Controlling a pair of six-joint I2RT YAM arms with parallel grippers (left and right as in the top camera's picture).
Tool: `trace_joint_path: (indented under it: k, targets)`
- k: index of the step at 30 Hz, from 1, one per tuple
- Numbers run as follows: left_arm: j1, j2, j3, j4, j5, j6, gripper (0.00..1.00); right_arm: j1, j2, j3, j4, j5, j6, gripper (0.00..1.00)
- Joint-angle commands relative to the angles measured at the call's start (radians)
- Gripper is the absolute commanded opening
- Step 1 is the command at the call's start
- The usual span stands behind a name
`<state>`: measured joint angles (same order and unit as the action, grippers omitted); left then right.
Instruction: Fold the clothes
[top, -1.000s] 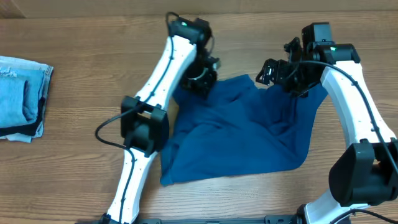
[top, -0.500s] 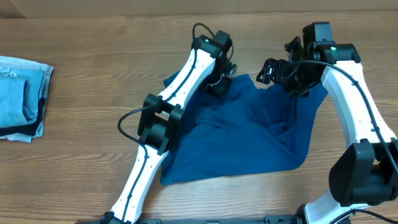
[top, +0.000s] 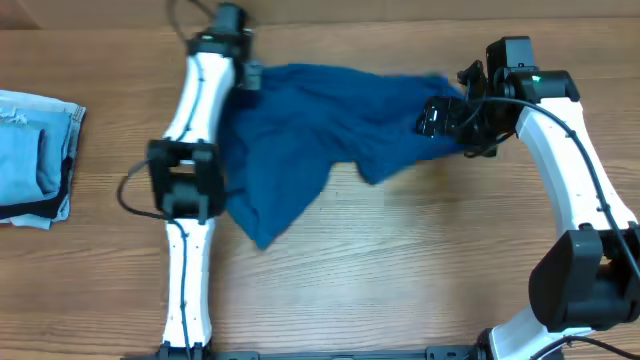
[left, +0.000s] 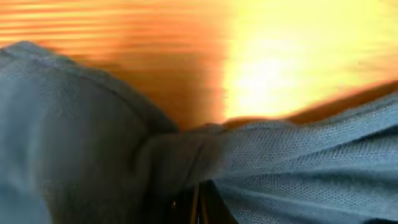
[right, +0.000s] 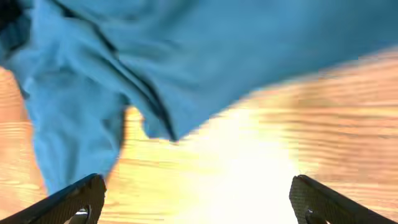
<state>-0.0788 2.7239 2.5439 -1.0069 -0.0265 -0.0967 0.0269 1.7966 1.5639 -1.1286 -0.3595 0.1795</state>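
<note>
Fingers of the left gripper (top: 244, 76) clench the shirt (top: 300, 120) by a bunched edge, far left; right gripper (top: 430, 118) gapes, empty. Shirt stretches across the far table (top: 400, 270). Risk: a single-point pull could bunch or drop it.

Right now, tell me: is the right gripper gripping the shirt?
No, the right gripper stands wide open with bare table between its fingers.

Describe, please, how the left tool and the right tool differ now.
The left tool is shut, pinching a bunched fold of the teal shirt; the right tool stands wide open, holding nothing. The left tool is at the shirt's left end; the right tool hovers by its right end, over the wooden table. Both are near the shirt.
</note>
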Motion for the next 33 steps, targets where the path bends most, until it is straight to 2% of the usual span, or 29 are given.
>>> trace_joint_path:
  k: [1,4,5,8,10,13,15,16,19,21,23,26,29,33]
  targets:
    - [0.093,0.071,0.09,-0.026,0.056,-0.055,0.04,-0.001,-0.012,0.008,0.042,0.002,-0.002,0.99]
    - [0.112,0.07,0.18,-0.095,0.153,-0.064,0.04,0.021,-0.012,0.008,0.094,-0.016,-0.032,0.99]
    - [0.108,0.069,0.24,-0.175,0.182,-0.042,0.05,0.038,-0.012,0.008,0.11,-0.008,-0.033,0.99]
    - [0.084,0.069,0.393,-0.344,0.186,0.028,0.22,0.041,-0.012,0.008,0.126,-0.008,-0.03,1.0]
    - [0.073,0.064,0.525,-0.488,0.205,0.041,0.4,0.036,-0.012,0.008,0.124,-0.008,-0.03,1.0]
    - [0.069,0.043,0.598,-0.65,0.292,0.017,0.47,0.032,-0.012,0.008,0.119,-0.008,-0.03,1.0]
    - [0.071,0.039,0.587,-0.683,0.353,0.002,0.43,0.032,-0.012,0.008,0.117,-0.008,-0.03,1.0]
    - [0.073,0.04,0.581,-0.683,0.406,-0.032,0.46,0.031,-0.012,0.008,0.116,-0.008,-0.031,1.0]
    - [0.074,0.04,0.546,-0.683,0.418,-0.076,0.48,0.029,-0.012,0.008,0.095,-0.008,-0.031,1.0]
    - [0.064,0.04,0.5,-0.683,0.462,-0.076,0.42,0.029,-0.012,0.008,0.083,-0.008,-0.031,1.0]
    - [0.04,0.04,0.456,-0.683,0.489,-0.074,0.32,0.029,-0.012,0.008,0.071,-0.008,-0.031,1.0]
    - [0.007,0.034,0.438,-0.683,0.408,-0.059,0.22,0.028,-0.012,0.008,0.049,-0.007,-0.034,1.0]
    - [-0.01,-0.04,0.438,-0.683,0.363,-0.052,0.22,0.028,-0.012,0.008,0.025,0.0,-0.054,1.0]
    - [-0.037,-0.266,0.387,-0.683,0.126,-0.038,0.27,0.028,-0.012,0.008,0.016,0.007,-0.054,1.0]
